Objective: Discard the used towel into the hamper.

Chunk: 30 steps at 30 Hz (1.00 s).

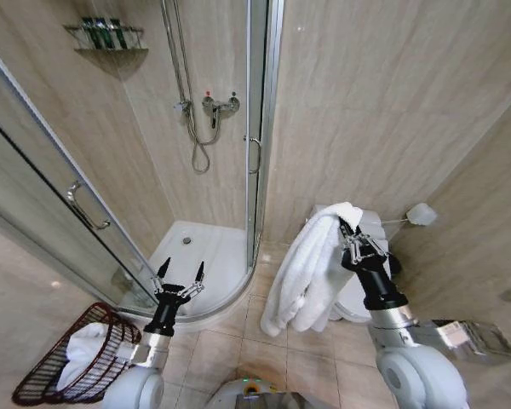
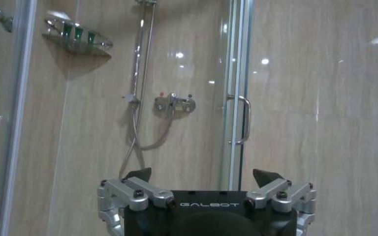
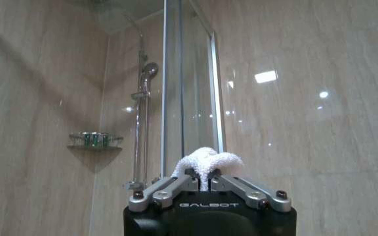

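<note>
Towel [image 1: 307, 273] pinched in right gripper [image 1: 351, 241] jaws | hamper [image 1: 43, 375] lower left

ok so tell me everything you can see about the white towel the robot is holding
The towel is white, thick and fluffy, like terry cloth. The right gripper holds it up by a bunched upper edge, jaws shut on the cloth; in the right wrist view a small tuft pokes out between them. The rest hangs down in long loose folds, its rounded lower end above the tiled floor, in front of the toilet. Whether it touches the toilet cannot be told. It is well apart from the hamper.
</note>
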{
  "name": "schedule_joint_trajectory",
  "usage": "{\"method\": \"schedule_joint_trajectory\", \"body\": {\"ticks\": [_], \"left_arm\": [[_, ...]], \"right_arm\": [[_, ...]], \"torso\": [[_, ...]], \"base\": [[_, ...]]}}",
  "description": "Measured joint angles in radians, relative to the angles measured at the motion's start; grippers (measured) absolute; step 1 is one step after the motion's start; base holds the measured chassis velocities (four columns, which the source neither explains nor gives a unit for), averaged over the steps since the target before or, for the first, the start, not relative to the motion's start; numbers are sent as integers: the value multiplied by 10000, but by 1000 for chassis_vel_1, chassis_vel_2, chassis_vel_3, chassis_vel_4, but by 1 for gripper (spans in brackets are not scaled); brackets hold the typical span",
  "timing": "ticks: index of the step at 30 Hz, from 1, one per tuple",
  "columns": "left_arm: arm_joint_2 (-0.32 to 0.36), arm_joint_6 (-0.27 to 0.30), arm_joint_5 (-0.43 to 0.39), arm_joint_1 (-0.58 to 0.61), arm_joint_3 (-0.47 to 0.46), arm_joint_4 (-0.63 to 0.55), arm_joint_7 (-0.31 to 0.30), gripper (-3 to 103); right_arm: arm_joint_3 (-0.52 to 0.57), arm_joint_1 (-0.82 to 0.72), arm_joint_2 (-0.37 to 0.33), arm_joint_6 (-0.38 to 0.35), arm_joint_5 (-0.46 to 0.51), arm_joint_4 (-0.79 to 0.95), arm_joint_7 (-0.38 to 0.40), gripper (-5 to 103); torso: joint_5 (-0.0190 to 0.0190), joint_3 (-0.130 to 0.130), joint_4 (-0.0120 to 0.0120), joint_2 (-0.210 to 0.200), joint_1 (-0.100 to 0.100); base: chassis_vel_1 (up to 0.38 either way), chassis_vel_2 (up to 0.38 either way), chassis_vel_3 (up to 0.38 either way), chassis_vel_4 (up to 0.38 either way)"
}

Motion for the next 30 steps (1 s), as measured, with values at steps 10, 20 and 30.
{"method": "schedule_joint_trajectory", "body": {"ticks": [10, 20, 30], "left_arm": [[0, 0, 0, 0, 0, 0, 0, 100], [0, 0, 0, 0, 0, 0, 0, 100], [0, 0, 0, 0, 0, 0, 0, 100]], "right_arm": [[15, 23, -14, 1, 18, 0, 10, 4], [18, 33, -14, 8, 20, 0, 11, 4], [24, 18, -18, 25, 22, 0, 12, 4]], "torso": [[0, 352, 0, 669, 315], [0, 494, 0, 938, 440], [0, 468, 0, 892, 418]], "base": [[0, 0, 0, 0], [0, 0, 0, 0], [0, 0, 0, 0]]}}
